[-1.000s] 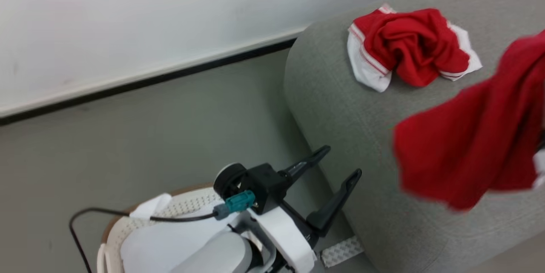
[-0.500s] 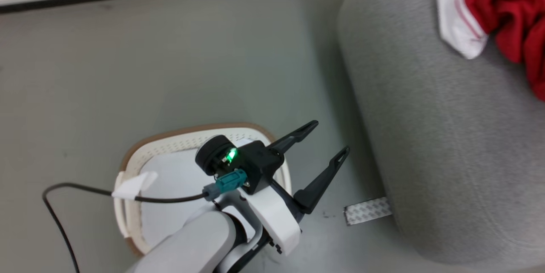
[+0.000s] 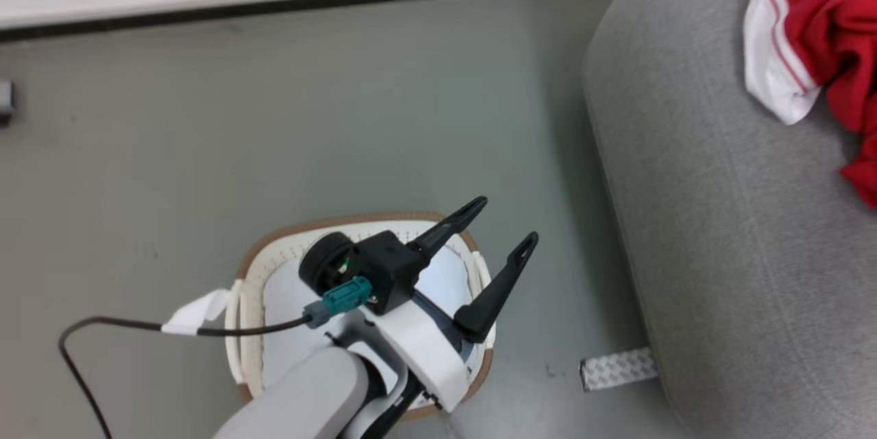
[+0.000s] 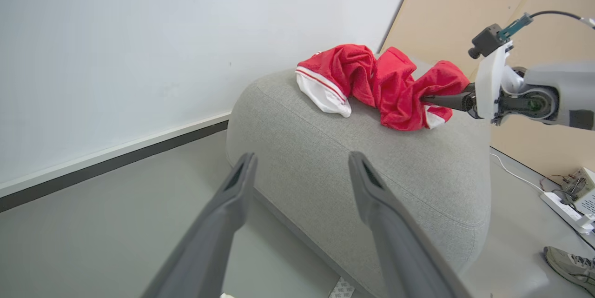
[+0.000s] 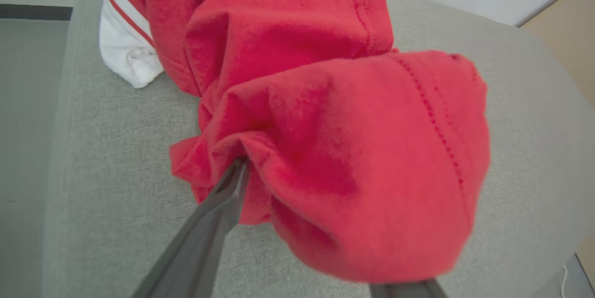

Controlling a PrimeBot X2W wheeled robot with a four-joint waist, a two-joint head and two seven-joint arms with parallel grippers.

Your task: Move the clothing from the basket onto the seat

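Right gripper [image 4: 434, 99] looks spread open, red clothing [image 4: 381, 84] bunched up against it on the seat [image 4: 372, 172], so that's the nearer arm. Left gripper [image 3: 505, 221] hangs wide open and empty over the basket [image 3: 274, 255], well apart

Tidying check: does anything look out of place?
The clothing lies crumpled on the seat, a fold bulging inside the open right gripper. A patterned strip lies on the floor beside the seat.
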